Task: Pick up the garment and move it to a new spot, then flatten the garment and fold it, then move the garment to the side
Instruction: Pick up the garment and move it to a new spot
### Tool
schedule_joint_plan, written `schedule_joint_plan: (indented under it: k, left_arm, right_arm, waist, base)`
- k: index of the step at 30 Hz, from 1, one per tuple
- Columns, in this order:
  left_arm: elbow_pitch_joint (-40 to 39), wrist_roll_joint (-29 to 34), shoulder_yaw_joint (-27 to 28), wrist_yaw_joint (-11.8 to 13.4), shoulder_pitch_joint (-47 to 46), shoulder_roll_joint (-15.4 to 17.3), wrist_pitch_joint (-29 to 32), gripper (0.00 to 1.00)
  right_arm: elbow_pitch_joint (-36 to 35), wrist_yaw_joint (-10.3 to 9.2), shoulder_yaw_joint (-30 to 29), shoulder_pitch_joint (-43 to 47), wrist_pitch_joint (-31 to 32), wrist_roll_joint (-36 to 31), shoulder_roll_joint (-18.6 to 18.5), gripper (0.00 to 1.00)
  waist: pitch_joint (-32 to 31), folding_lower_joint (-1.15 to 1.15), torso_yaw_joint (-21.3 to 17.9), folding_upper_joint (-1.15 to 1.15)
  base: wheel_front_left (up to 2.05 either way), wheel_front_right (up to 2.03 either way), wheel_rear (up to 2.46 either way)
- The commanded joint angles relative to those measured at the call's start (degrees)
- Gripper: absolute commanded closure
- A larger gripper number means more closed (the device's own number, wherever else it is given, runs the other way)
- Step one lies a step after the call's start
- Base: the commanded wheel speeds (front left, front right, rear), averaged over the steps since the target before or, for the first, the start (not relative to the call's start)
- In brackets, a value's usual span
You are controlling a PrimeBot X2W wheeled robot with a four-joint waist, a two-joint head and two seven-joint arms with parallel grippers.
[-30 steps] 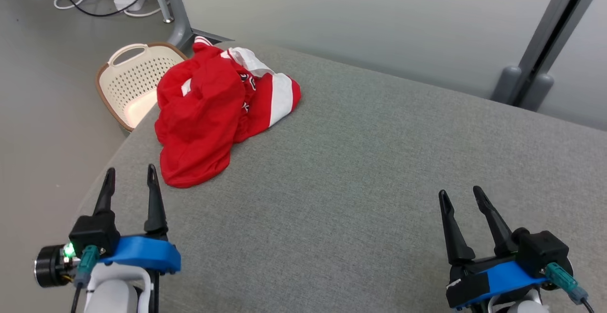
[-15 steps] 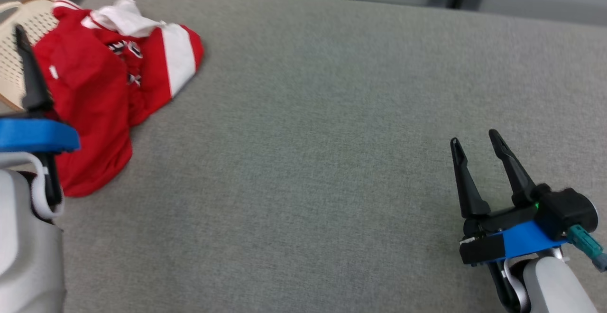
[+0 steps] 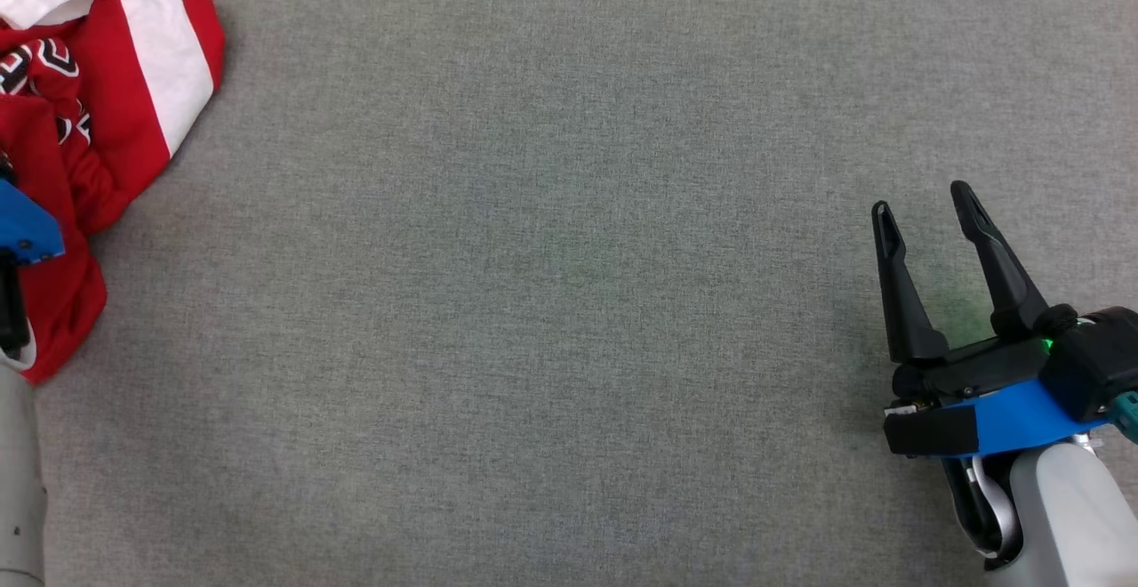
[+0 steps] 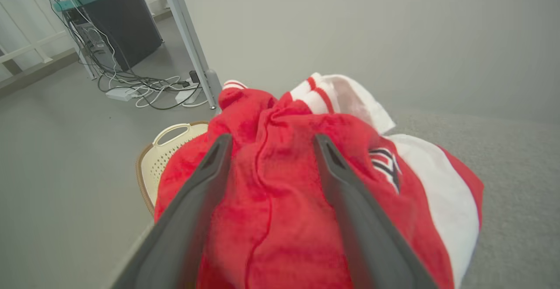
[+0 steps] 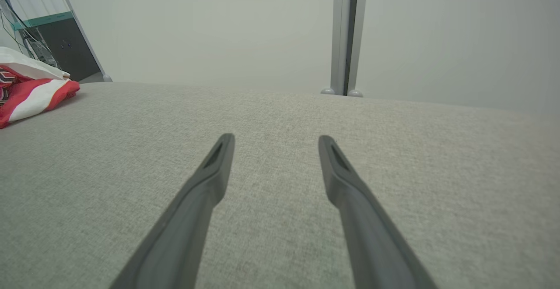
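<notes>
Since the grey padded surface [image 3: 569,302] carries the red-and-white jersey [image 3: 116,107] crumpled at its left edge, you are, by my judgement, at pick-up. Left gripper [image 4: 272,139] hangs spread over it, holding nothing; right gripper [image 3: 920,197] spread, well apart. Next: lower and pinch a fold.

Lab or test room vibe: cable tangle [image 4: 144,81], power strip [image 4: 117,94] on bare grey floor [image 4: 65,170], plain partition walls [image 5: 197,26], metal post [image 4: 189,39].

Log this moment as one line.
phase: before pick-up | left gripper: open, aimed at crumpled red-and-white garment | right gripper: open, over grey table | garment: ungripped
</notes>
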Motion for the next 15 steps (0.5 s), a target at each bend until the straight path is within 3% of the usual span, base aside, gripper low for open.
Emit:
schedule_joint_plan:
  k: [1, 12, 13, 14, 15]
  left_arm:
    - [1.2, -0.5, -0.3, -0.4, -1.1, -0.1, 0.4, 0.0]
    - [15.6, -2.6, -3.1, -2.8, -4.0, -2.0, 5.9, 0.0]
    - [16.1, -2.7, -3.4, -2.9, -4.3, -1.9, 6.0, 0.3]
    - [16.6, -2.8, -3.9, -2.9, -4.6, -1.8, 5.9, 0.74]
    - [17.0, -2.6, -4.4, -3.1, -4.8, -1.8, 5.8, 1.0]
  right_arm:
    - [-0.4, 0.0, -0.2, -0.5, -0.2, -0.3, -0.1, 0.0]
    - [-0.7, 0.0, 0.5, -0.3, -0.2, -0.8, 0.0, 0.0]
    - [-0.6, 0.0, 0.6, -0.3, -0.2, -0.8, 0.1, 0.0]
    - [-0.5, 0.0, 0.7, -0.2, -0.2, -0.7, 0.2, 0.0]
    - [-0.3, 0.0, 0.9, -0.2, -0.2, -0.7, 0.2, 0.0]
  waist:
    - [0.3, -0.01, 0.2, 0.0]
    - [-0.4, -0.01, 1.8, 0.0]
    - [-0.6, -0.01, 1.8, 0.0]
    - [-0.9, -0.01, 1.8, 0.0]
    - [-1.1, -0.01, 1.7, 0.0]
  base:
    - [0.0, 0.0, 0.0]
    - [0.0, 0.0, 0.0]
    - [0.0, 0.0, 0.0]
    - [0.0, 0.0, 0.0]
    - [0.0, 0.0, 0.0]
